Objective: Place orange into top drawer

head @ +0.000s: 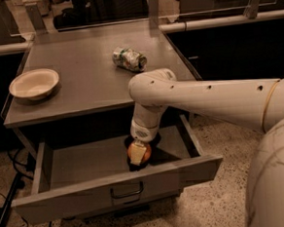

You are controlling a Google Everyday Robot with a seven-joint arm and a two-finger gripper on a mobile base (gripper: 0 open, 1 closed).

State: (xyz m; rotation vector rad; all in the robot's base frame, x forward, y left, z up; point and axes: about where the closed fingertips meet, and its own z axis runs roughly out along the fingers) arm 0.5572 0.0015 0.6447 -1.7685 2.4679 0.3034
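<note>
The top drawer [65,201] stands pulled open under the grey table, its curved handle [127,190] at the centre of the front panel. The orange [145,153] is inside the drawer, right of the middle, low at the drawer floor. My gripper [137,154] reaches down into the drawer from the white arm and is shut on the orange, with one pale finger [135,153] lying across its front. The far side of the orange is hidden by the gripper's wrist.
A white bowl [34,84] sits at the left of the grey table top [82,90]. A dented silver-green can [129,58] lies at the back right of it. My arm's white link crosses the table's right front corner. A speckled floor lies in front.
</note>
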